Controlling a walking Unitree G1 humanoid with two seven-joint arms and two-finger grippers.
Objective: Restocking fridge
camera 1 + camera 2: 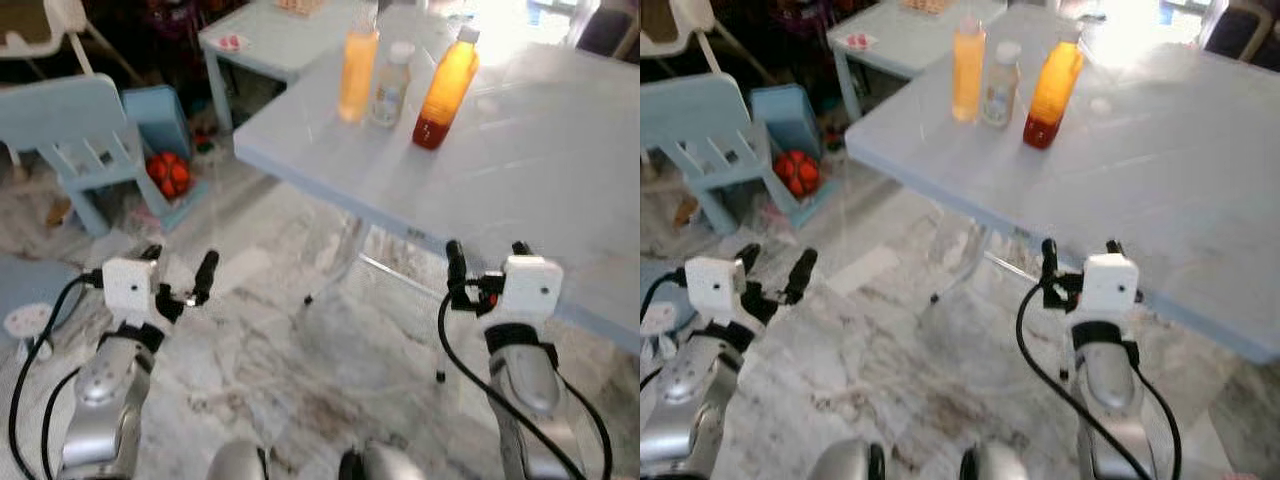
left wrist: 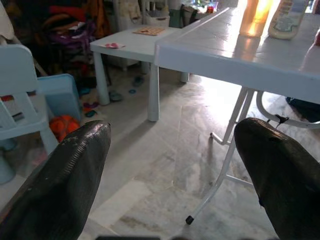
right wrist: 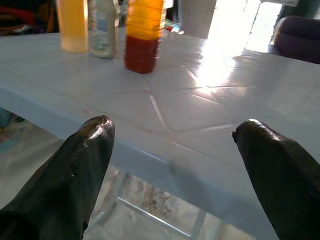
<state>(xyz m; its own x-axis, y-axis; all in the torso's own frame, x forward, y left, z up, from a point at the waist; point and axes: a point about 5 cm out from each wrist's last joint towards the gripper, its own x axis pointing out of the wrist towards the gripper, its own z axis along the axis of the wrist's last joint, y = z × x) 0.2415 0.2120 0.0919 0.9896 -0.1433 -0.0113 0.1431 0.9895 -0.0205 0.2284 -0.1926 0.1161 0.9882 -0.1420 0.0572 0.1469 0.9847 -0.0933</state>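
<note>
Three bottles upright near far corner of pale-blue surface, long axes vertical: tall orange bottle, small white-capped bottle, orange bottle with red base. Left pincer and right pincer both spread wide, empty, held low over marble floor. Small blue chair at left.

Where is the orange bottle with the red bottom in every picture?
Left eye view: orange bottle on the table, upper middle, rightmost of three.
Right eye view: upper middle.
Left wrist view: cannot tell; cut off at the edge.
Right wrist view: top middle.
Shared landmark: the white bottle beside it.
</note>
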